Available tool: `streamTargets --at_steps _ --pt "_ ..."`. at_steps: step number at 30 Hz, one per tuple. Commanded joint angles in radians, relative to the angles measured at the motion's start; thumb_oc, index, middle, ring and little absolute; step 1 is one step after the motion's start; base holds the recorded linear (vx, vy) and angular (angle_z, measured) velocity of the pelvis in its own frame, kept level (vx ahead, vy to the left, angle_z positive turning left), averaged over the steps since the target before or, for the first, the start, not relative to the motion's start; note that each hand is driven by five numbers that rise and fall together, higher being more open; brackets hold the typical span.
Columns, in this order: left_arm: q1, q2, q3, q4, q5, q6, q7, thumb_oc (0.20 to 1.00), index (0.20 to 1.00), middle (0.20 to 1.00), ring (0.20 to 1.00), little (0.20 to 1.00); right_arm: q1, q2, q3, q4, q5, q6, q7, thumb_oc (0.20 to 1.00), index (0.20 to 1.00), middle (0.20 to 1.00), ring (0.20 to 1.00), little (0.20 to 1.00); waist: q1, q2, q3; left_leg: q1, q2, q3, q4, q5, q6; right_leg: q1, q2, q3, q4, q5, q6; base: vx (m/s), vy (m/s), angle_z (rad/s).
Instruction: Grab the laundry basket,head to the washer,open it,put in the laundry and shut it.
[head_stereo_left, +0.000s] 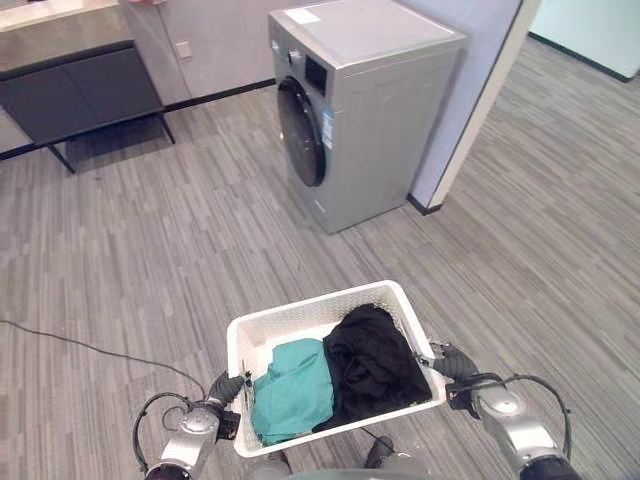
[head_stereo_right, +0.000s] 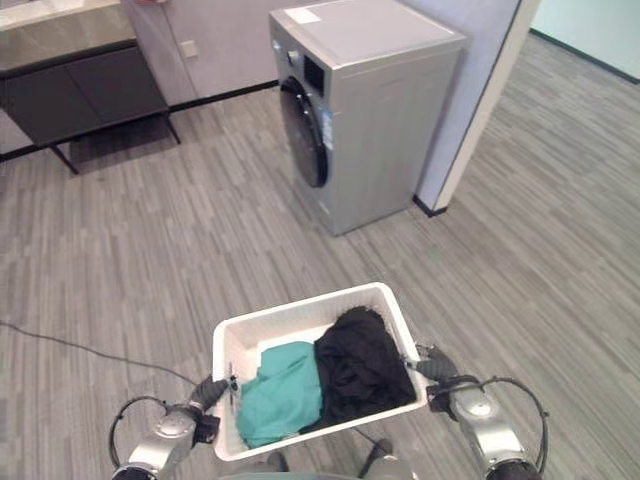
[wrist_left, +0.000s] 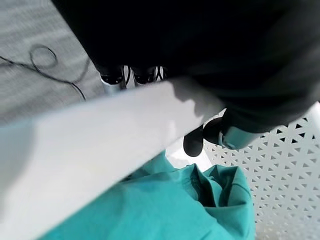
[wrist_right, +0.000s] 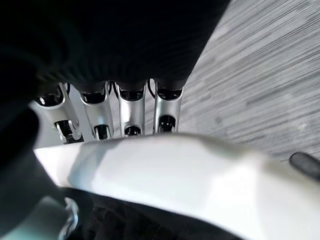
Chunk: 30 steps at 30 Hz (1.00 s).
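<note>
Both my hands, left and right, curl fingers round the basket's side rims; laundry inside. Washer stands far ahead, door shut: walking, loading remain.

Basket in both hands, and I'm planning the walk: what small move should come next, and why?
Probably step forward toward the washer. The left hand and right hand already grip the rims of the white laundry basket, which holds a teal garment and a black garment; open floor separates it from the washer, whose door is shut.
</note>
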<state>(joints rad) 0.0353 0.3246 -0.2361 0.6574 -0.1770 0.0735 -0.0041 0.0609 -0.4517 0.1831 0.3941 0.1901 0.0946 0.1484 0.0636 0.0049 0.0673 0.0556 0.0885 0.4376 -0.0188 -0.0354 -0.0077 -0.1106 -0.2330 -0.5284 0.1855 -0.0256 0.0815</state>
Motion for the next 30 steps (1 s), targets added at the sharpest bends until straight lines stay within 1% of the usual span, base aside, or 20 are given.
streamTargets --at_steps 1,2,4,5,6,7,8,9,10,11,12,14,16,17,18,20,21,27,29,30 --pt "-0.047 0.052 0.084 -0.073 0.013 -0.053 -0.002 0.200 0.200 0.200 0.200 0.200 -0.066 0.002 -0.031 -0.059 -0.010 -0.048 -0.012 0.200 0.200 0.200 0.200 0.200 0.003 -0.065 0.007 -0.077 -0.007 -0.061 0.035 0.024 -0.022 0.243 -0.003 0.047 -0.151 0.037 0.080 0.19 0.434 0.14" --pt "-0.043 0.059 0.086 -0.094 0.013 -0.050 -0.006 0.200 0.200 0.200 0.200 0.200 -0.060 0.002 -0.033 -0.072 -0.036 -0.044 -0.006 0.200 0.200 0.200 0.200 0.200 0.002 -0.065 0.006 -0.052 -0.054 -0.082 0.023 -0.009 0.012 0.221 -0.061 0.069 -0.062 0.107 0.106 0.12 0.292 0.15" --pt "-0.046 0.062 0.082 -0.103 0.010 -0.048 -0.007 0.200 0.200 0.200 0.200 0.200 -0.060 0.004 -0.034 -0.068 -0.037 -0.045 -0.009 0.200 0.200 0.200 0.200 0.200 0.000 -0.062 0.009 -0.046 -0.068 -0.094 0.016 -0.013 0.024 0.206 -0.077 0.089 -0.012 0.128 0.112 0.12 0.282 0.26" --pt "-0.054 0.065 0.076 -0.108 0.010 -0.046 -0.005 0.200 0.200 0.200 0.200 0.200 -0.057 0.007 -0.036 -0.065 -0.040 -0.042 -0.013 0.200 0.200 0.200 0.200 0.200 -0.008 -0.058 0.016 -0.039 -0.079 -0.114 0.004 -0.012 0.036 0.176 -0.086 0.132 0.051 0.137 0.111 0.09 0.245 0.31" --pt "-0.067 0.070 0.066 -0.104 0.013 -0.046 -0.003 0.200 0.200 0.200 0.200 0.200 -0.053 0.008 -0.038 -0.067 -0.043 -0.041 -0.013 0.200 0.200 0.200 0.200 0.200 -0.023 -0.053 0.026 -0.038 -0.086 -0.141 -0.002 -0.010 0.046 0.131 -0.065 0.203 0.117 0.149 0.105 0.01 0.151 0.33" --pt "-0.091 0.076 0.045 -0.092 0.018 -0.047 0.000 0.200 0.200 0.200 0.200 0.200 -0.038 0.003 -0.050 -0.079 -0.038 -0.038 -0.015 0.200 0.200 0.200 0.200 0.200 -0.066 -0.051 0.030 -0.052 -0.085 -0.168 -0.011 0.021 0.054 0.074 0.062 0.360 0.140 0.115 0.074 0.05 0.112 0.41" --pt "-0.108 0.074 0.029 -0.075 0.023 -0.048 -0.001 0.200 0.200 0.200 0.200 0.200 -0.022 0.004 -0.053 -0.079 -0.031 -0.036 -0.009 0.200 0.200 0.200 0.200 0.200 -0.088 -0.043 0.026 -0.048 -0.086 -0.208 -0.031 0.030 0.051 0.051 0.138 0.442 0.129 0.068 0.067 0.13 0.115 1.46" --pt "-0.122 0.072 0.021 -0.067 0.026 -0.044 -0.001 0.200 0.200 0.200 0.200 0.200 -0.008 0.006 -0.057 -0.081 -0.020 -0.039 -0.008 0.200 0.200 0.200 0.200 0.200 -0.102 -0.037 0.026 -0.028 -0.092 -0.239 -0.051 0.032 0.050 0.036 0.174 0.472 0.138 0.031 0.061 0.21 0.140 1.64" --pt "-0.124 0.068 0.021 -0.065 0.027 -0.043 -0.001 0.200 0.200 0.200 0.200 0.200 0.002 0.006 -0.058 -0.080 -0.015 -0.040 -0.010 0.200 0.200 0.200 0.200 0.200 -0.105 -0.030 0.028 -0.022 -0.088 -0.248 -0.058 0.038 0.046 0.011 0.184 0.459 0.141 0.024 0.048 0.24 0.097 1.65" --pt "-0.130 0.066 0.013 -0.057 0.029 -0.040 -0.004 0.200 0.200 0.200 0.200 0.200 0.017 0.011 -0.067 -0.075 0.004 -0.042 -0.013 0.200 0.200 0.200 0.200 0.200 -0.120 -0.026 0.034 -0.008 -0.085 -0.280 -0.068 0.040 0.040 -0.030 0.222 0.452 0.096 -0.003 0.031 0.23 0.025 0.61" --pt "-0.141 0.067 0.002 -0.043 0.035 -0.038 -0.005 0.200 0.200 0.200 0.200 0.200 0.022 0.010 -0.076 -0.070 0.021 -0.046 -0.015 0.200 0.200 0.200 0.200 0.200 -0.140 -0.030 0.040 0.002 -0.095 -0.308 -0.069 0.035 0.037 -0.057 0.274 0.502 0.047 -0.004 0.029 0.25 -0.003 0.58" --pt "-0.146 0.063 -0.001 -0.025 0.038 -0.038 -0.012 0.200 0.200 0.200 0.200 0.200 0.035 0.006 -0.086 -0.062 0.028 -0.047 -0.023 0.200 0.200 0.200 0.200 0.200 -0.152 -0.042 0.040 0.014 -0.114 -0.341 -0.069 0.029 0.034 -0.064 0.295 0.538 -0.049 0.036 0.030 0.22 -0.012 0.67" --pt "-0.152 0.059 -0.005 -0.020 0.044 -0.039 -0.013 0.200 0.200 0.200 0.200 0.200 0.032 -0.001 -0.088 -0.060 0.024 -0.052 -0.025 0.200 0.200 0.200 0.200 0.200 -0.159 -0.044 0.048 0.043 -0.123 -0.369 -0.068 0.012 0.037 -0.092 0.292 0.522 -0.105 0.085 0.035 0.18 -0.021 0.59" --pt "-0.152 0.059 -0.005 -0.020 0.044 -0.039 -0.013 0.200 0.200 0.200 0.200 0.200 0.032 -0.001 -0.088 -0.060 0.024 -0.052 -0.025 0.200 0.200 0.200 0.200 0.200 -0.160 -0.044 0.049 0.043 -0.122 -0.370 -0.068 0.012 0.037 -0.091 0.292 0.521 -0.106 0.085 0.035 0.21 -0.062 0.43" --pt "-0.147 0.058 -0.009 -0.018 0.058 -0.041 -0.015 0.200 0.200 0.200 0.200 0.200 0.043 -0.011 -0.089 -0.060 0.013 -0.047 -0.018 0.200 0.200 0.200 0.200 0.200 -0.152 -0.056 0.053 0.064 -0.134 -0.391 -0.046 -0.015 0.041 -0.087 0.268 0.486 -0.121 0.104 0.036 0.19 -0.067 0.47" --pt "-0.150 0.045 -0.006 0.012 0.061 -0.042 -0.007 0.200 0.200 0.200 0.200 0.200 0.036 -0.011 -0.089 -0.029 0.020 -0.048 -0.022 0.200 0.200 0.200 0.200 0.200 -0.154 -0.062 0.041 0.074 -0.143 -0.403 -0.007 -0.041 0.042 -0.039 0.265 0.485 -0.131 0.097 0.024 0.26 -0.087 0.56" --pt "-0.143 0.042 0.001 0.008 0.057 -0.040 -0.009 0.200 0.200 0.200 0.200 0.200 0.031 -0.012 -0.088 -0.020 0.018 -0.047 -0.023 0.200 0.200 0.200 0.200 0.200 -0.149 -0.056 0.028 0.087 -0.141 -0.404 -0.004 -0.048 0.041 -0.016 0.269 0.478 -0.138 0.092 0.017 0.27 -0.085 0.44" --pt "-0.131 0.033 0.015 0.018 0.024 -0.044 -0.007 0.200 0.200 0.200 0.200 0.200 0.011 -0.029 -0.089 -0.032 0.026 -0.054 -0.032 0.200 0.200 0.200 0.200 0.200 -0.153 -0.038 -0.003 0.100 -0.111 -0.406 0.064 -0.033 0.001 0.052 0.293 0.456 -0.173 0.070 -0.010 0.22 -0.089 0.10" --pt "-0.142 0.032 0.017 0.021 0.016 -0.049 0.001 0.200 0.200 0.200 0.200 0.200 0.018 -0.036 -0.107 -0.052 0.032 -0.061 -0.039 0.200 0.200 0.200 0.200 0.200 -0.155 -0.043 0.007 0.060 -0.114 -0.403 0.195 0.014 -0.042 0.079 0.294 0.445 -0.186 0.061 -0.024 0.15 -0.099 0.07" --pt "-0.143 0.032 0.016 0.021 0.016 -0.048 0.001 0.200 0.200 0.200 0.200 0.200 0.018 -0.036 -0.108 -0.054 0.032 -0.060 -0.039 0.200 0.200 0.200 0.200 0.200 -0.157 -0.043 0.007 0.052 -0.114 -0.405 0.207 0.010 -0.043 0.078 0.294 0.443 -0.186 0.062 -0.025 0.06 -0.061 0.07"
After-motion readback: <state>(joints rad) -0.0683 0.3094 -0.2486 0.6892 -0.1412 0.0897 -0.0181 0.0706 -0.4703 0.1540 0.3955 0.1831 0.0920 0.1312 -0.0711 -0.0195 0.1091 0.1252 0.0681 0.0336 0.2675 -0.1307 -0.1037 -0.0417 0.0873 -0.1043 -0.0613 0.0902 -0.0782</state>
